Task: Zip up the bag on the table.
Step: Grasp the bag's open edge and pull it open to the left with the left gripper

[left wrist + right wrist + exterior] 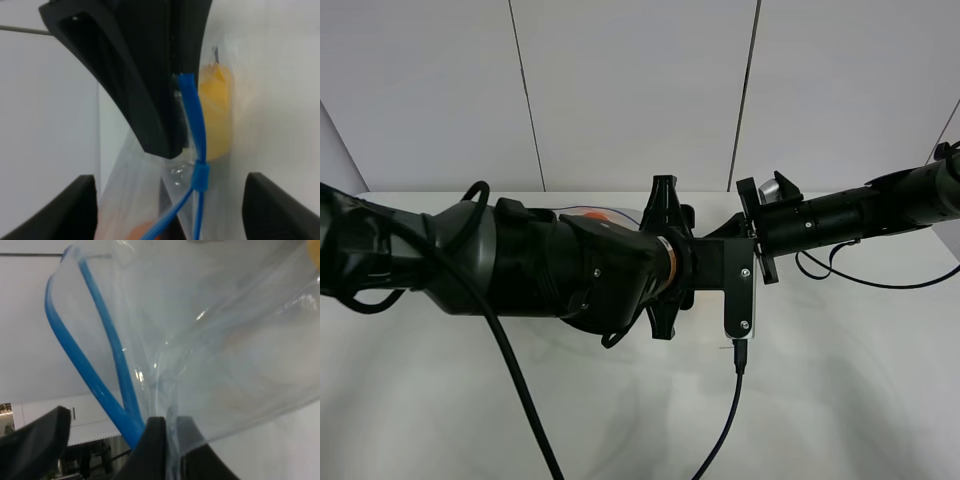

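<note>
The bag is a clear crinkly plastic bag; the left wrist view shows its blue zipper strip (196, 117) with a blue slider (201, 177) and yellow produce (218, 117) behind. In the high view my left arm hides it, apart from an orange bit (596, 213). My left gripper (170, 202) is open, its fingers (75, 210) on either side of the slider and not touching it. My right gripper (170, 450) is shut on the bag's edge where the two blue strips (107, 390) meet; beyond that they spread apart. The grippers meet over the white table (840, 380).
A black cable (728, 420) hangs from the left wrist camera towards the table's front edge. Another cable (860, 275) loops under the right arm. Grey wall panels (630, 90) stand behind the table.
</note>
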Action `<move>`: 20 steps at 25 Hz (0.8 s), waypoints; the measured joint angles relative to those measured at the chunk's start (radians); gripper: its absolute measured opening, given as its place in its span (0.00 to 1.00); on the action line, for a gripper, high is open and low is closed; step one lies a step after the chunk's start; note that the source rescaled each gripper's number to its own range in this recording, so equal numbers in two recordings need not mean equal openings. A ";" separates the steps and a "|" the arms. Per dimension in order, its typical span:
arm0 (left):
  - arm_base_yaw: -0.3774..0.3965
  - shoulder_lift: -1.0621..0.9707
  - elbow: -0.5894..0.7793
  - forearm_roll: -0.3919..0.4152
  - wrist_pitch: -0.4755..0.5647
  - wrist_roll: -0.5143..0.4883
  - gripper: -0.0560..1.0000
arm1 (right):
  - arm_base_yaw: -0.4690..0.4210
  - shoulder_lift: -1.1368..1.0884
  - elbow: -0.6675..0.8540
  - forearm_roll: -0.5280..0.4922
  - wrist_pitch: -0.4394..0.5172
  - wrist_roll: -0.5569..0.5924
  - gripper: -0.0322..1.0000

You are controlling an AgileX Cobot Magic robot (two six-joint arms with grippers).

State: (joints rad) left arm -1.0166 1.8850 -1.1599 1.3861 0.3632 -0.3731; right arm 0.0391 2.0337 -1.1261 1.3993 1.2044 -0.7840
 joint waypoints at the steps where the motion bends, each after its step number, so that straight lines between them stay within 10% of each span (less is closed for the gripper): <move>1: 0.001 0.008 0.000 0.002 -0.001 0.000 0.67 | 0.000 0.000 0.000 0.000 0.000 0.000 0.03; 20: 0.006 0.038 -0.011 0.017 0.001 -0.026 0.53 | 0.000 0.000 0.000 -0.001 0.000 -0.004 0.03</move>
State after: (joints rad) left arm -1.0101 1.9226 -1.1713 1.4028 0.3639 -0.3990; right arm 0.0391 2.0337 -1.1261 1.3985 1.2044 -0.7878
